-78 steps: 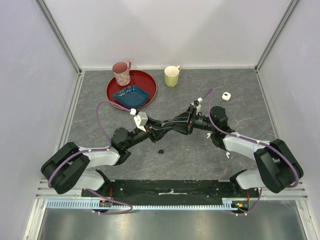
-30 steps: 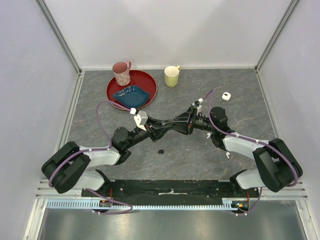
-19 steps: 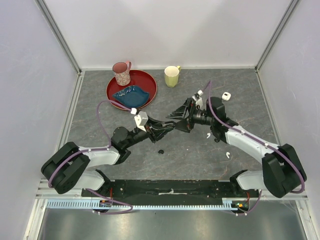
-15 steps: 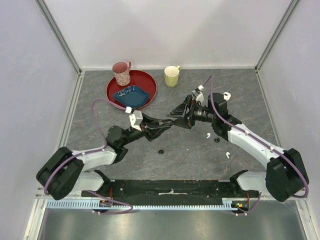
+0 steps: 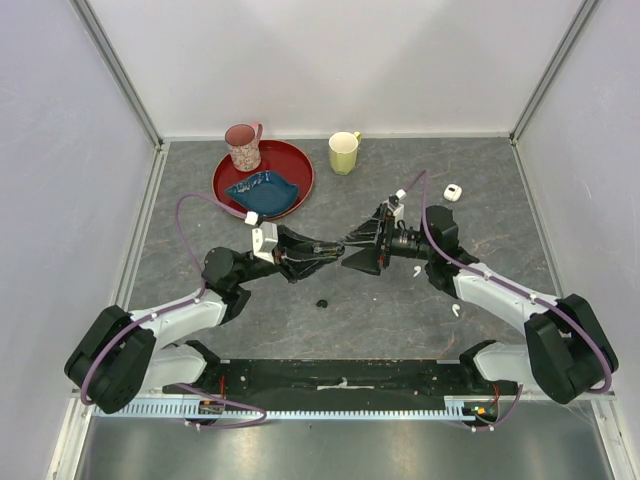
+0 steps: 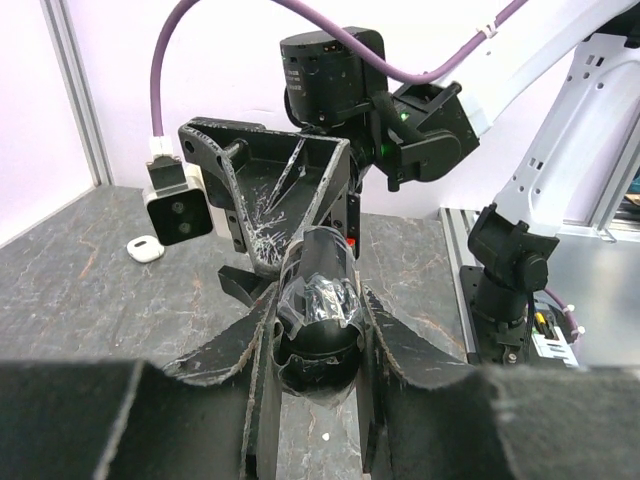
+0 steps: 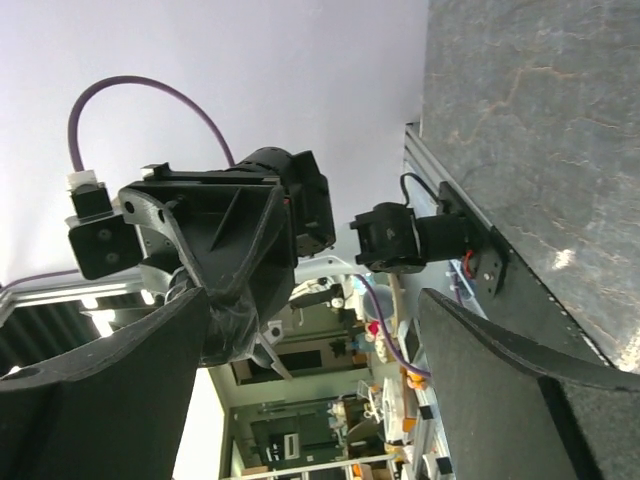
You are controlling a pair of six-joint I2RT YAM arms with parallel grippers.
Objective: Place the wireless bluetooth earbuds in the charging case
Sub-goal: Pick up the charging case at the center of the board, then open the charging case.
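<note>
1. Black tools meet nose to nose over the middle of the grey table (image 5: 500,215). The left tool (image 5: 333,258) is clamped on a dark rounded object (image 6: 318,335) with a glossy patch; what that object is cannot be told.
2. The right tool (image 5: 355,255) faces it with jaws spread wide and nothing between them, its fingers just beside the left tool's tip.
3. The white charging case (image 5: 453,192) lies on the table behind the right tool, on the far side of its arm and well apart from both tools.
4. One earbud (image 5: 417,270) lies on the table just behind the right tool, on the near side of its arm. The other earbud (image 5: 457,310) lies nearer the front beside that arm. Neither is in the case.
5. A small black item (image 5: 322,302) sits on the table on the near side of the left tool.
6. Beyond the left tool, a red tray (image 5: 292,160) carries a blue dish (image 5: 262,192), with a pink mug (image 5: 243,147) at its far edge. A pale yellow mug (image 5: 344,153) stands near the tray.
</note>
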